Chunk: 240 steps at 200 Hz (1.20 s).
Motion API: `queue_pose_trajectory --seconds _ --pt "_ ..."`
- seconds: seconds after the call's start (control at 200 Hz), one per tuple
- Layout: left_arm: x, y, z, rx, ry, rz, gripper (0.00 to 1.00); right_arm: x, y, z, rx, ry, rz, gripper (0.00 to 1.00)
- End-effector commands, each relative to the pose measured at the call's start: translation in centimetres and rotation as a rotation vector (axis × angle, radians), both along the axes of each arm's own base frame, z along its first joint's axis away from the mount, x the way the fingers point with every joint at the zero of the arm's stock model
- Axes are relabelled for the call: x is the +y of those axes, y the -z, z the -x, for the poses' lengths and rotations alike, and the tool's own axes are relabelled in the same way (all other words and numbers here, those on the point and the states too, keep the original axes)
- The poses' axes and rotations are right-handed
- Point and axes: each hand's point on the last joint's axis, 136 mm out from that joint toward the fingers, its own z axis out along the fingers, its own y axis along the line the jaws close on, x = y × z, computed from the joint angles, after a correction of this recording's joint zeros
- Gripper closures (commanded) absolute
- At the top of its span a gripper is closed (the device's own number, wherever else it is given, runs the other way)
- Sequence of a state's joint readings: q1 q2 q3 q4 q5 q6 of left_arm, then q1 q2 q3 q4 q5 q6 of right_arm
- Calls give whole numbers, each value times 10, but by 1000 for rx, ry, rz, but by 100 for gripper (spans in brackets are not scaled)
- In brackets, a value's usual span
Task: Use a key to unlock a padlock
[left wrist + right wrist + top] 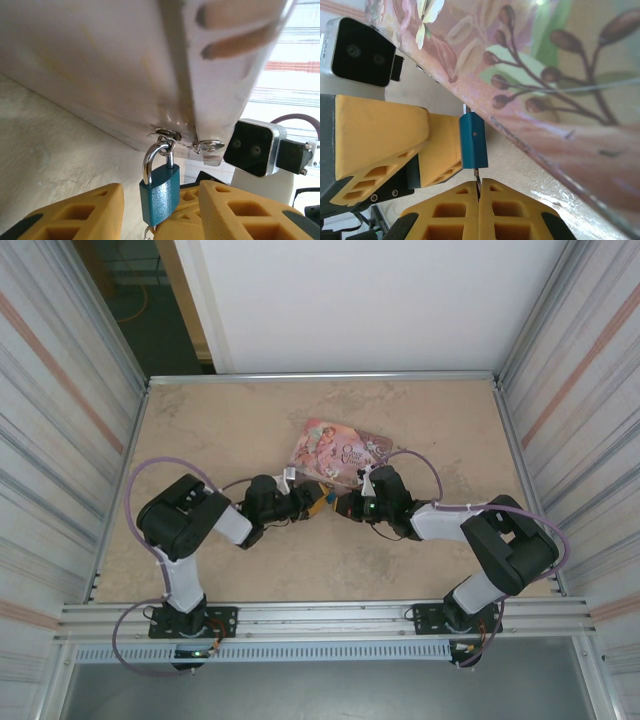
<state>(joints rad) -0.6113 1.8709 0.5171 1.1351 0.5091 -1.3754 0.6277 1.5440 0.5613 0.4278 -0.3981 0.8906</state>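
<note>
padlock (pixel 473 140) hooked on pink tin (pixel 545 75) latch, lower middle. left gripper (pixel 161 190) partly open around it, gap one side. right gripper (pixel 479 182) clamped shut on key (pixel 477 175) just below.

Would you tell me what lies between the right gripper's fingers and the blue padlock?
In the right wrist view, a thin metal key spans from the closed fingers up into the padlock underside.

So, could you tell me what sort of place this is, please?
Probably a lab robot test cell: corrugated panel walls enclose a beige tabletop, and the left arm and right arm are bolted to an aluminium rail at its near edge.
</note>
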Motion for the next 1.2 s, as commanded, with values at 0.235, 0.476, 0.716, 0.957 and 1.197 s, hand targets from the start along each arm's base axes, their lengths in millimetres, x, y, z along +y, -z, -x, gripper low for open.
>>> queue_pose_trajectory --seconds 0.235,0.476,0.716,0.957,1.197 --pt "-11 -9 -4 -17 13 44 60 12 -20 -8 -15 -11 -57 100" --pt "-15 -9 -5 -12 18 48 63 14 -24 -9 -9 -5 -79 100" --pt "-18 -7 -7 -6 16 49 69 20 -31 -10 1 -5 -126 100" --pt "-17 -8 -8 -2 7 48 78 21 -34 -10 10 3 -151 100" --pt "-13 -12 -7 -17 -7 16 90 12 -34 -8 8 26 -145 96"
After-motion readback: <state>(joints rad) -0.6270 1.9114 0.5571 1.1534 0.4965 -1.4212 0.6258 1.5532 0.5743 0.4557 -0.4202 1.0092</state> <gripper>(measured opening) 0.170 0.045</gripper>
